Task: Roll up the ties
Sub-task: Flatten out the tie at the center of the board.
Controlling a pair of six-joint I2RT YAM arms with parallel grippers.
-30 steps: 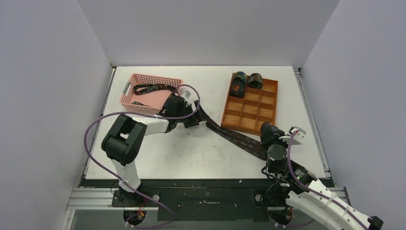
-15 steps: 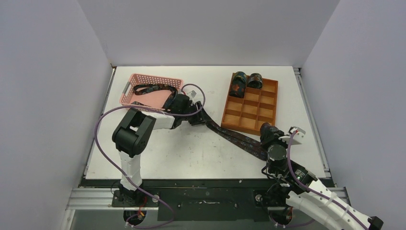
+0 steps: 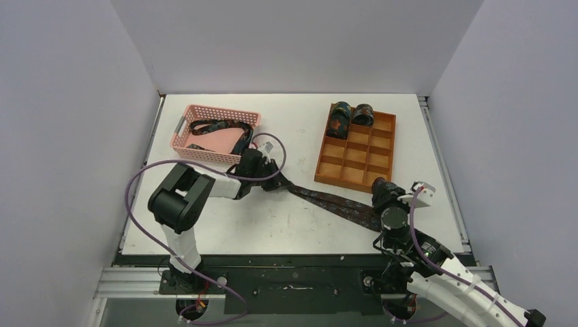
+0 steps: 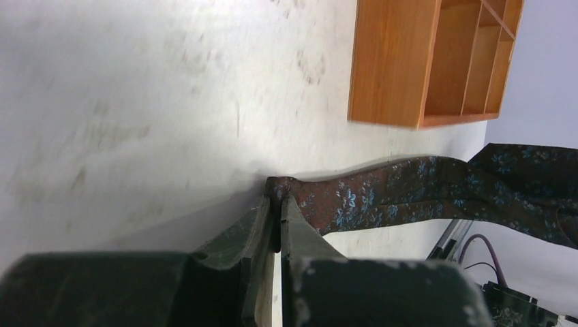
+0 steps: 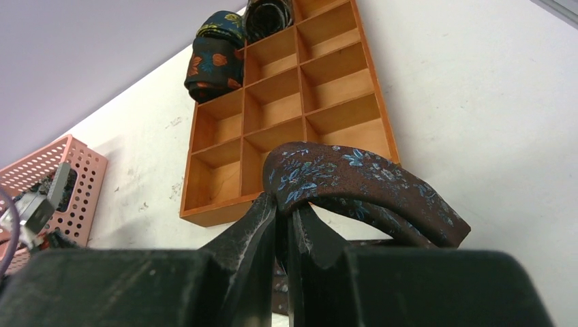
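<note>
A dark speckled tie (image 3: pixel 327 201) stretches across the table between my two grippers. My left gripper (image 3: pixel 276 182) is shut on the tie's narrow end (image 4: pixel 281 189), pinching it just above the table. My right gripper (image 3: pixel 377 189) is shut on the other end, where the fabric (image 5: pixel 354 177) curls over the fingertips in a loop. Three rolled ties (image 3: pixel 339 120) (image 3: pixel 363 114) sit in the back cells of the wooden tray (image 3: pixel 354 174). Another unrolled tie (image 3: pixel 217 127) lies in the pink basket (image 3: pixel 185 146).
The wooden tray (image 4: pixel 388 65) stands just beyond the stretched tie. The pink basket sits right behind the left arm's wrist. Purple cables (image 3: pixel 146 174) loop round the left arm. Walls close in the table on three sides.
My left gripper has moved down and toward the near edge, away from the basket, and has shut on the tie's narrow end. The tie now lies straighter. The right gripper has stayed put.
</note>
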